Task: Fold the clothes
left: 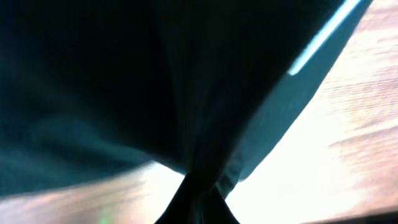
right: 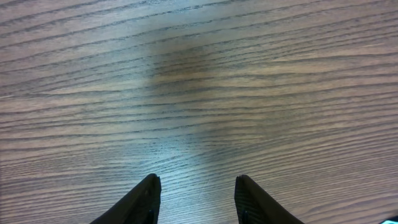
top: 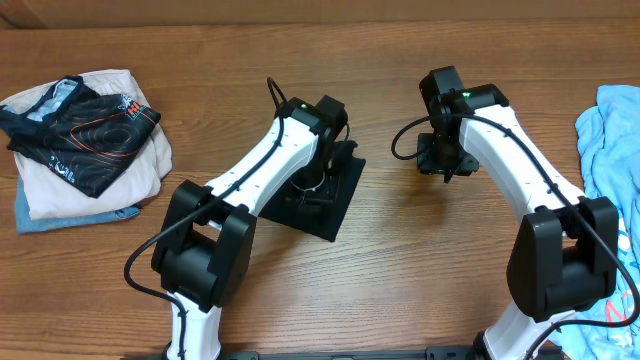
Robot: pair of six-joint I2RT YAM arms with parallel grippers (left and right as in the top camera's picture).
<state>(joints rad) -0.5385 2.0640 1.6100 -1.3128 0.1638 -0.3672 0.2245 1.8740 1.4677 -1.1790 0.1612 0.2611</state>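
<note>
Your left tool (top: 313, 186) is sitting low over the black garment (top: 345, 190), which is lying as a roughly square dark patch on the counter (top: 420, 290) near the middle, a little left of centre. In the left wrist view, dark cloth (left: 124, 81) is filling more than half the frame and is gathering into a narrow neck at the bottom edge, so the left tool is pinching that fabric; its fingers themselves are hidden by the cloth. Your right tool (right: 196, 193) is hanging over bare wood (right: 199, 74) to the right of the black garment and apart from it, with its two fingers (right: 144, 200) standing spread and nothing between them. A pile of clothes (top: 60, 185) is resting at the far left of the counter, with a black printed shirt (top: 85, 135) lying on top of it. A blue garment (top: 608, 140) is lying rumpled at the right edge, partly out of view.
</note>
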